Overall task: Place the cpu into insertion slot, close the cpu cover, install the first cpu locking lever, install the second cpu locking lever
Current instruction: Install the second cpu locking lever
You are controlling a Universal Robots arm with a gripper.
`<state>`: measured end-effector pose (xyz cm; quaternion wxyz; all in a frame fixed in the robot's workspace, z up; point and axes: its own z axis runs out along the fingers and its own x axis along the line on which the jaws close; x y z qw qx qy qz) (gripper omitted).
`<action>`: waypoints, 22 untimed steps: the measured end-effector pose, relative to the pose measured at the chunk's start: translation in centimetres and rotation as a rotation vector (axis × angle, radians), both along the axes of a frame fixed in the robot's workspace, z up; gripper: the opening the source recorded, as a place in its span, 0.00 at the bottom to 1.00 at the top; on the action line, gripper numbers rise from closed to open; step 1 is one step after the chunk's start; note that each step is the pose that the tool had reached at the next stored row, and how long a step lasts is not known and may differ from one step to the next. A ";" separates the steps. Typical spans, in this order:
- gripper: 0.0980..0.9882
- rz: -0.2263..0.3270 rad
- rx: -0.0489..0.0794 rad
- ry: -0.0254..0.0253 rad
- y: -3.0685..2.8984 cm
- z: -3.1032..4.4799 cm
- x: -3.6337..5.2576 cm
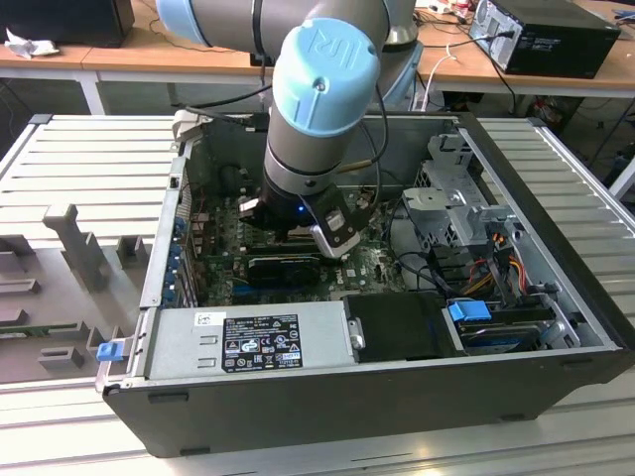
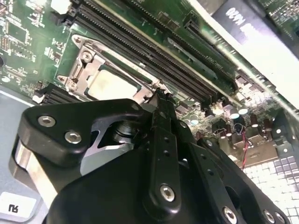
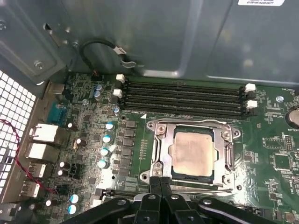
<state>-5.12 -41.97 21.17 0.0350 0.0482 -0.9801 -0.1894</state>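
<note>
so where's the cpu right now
In both wrist views the cpu sits in the insertion slot under the closed cpu cover, beside the long black memory slots, with the tool at the cover's edge.

The arm (image 1: 317,109) reaches steeply down, wrist near vertical; the gripper (image 3: 161,179) points downward, its black fingers (image 3: 154,186) apparently pressed together.

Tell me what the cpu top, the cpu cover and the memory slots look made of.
cpu: pale, matte grey top, likely metal, with a dull, smudged sheen.
cpu cover: bare silvery metal plate, judging by bright glints along its edges.
memory slots: probably black moulded plastic, with white end clips.
</note>
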 end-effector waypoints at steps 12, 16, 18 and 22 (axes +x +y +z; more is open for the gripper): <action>0.01 -0.024 0.028 -0.0002 -0.22 -1.65 -1.29; 0.01 -0.024 0.049 0.0000 -0.16 -1.96 -1.29; 0.01 -0.024 0.059 0.0001 -0.04 -2.02 -1.28; 0.01 -0.025 0.070 0.0000 0.24 -2.41 -1.30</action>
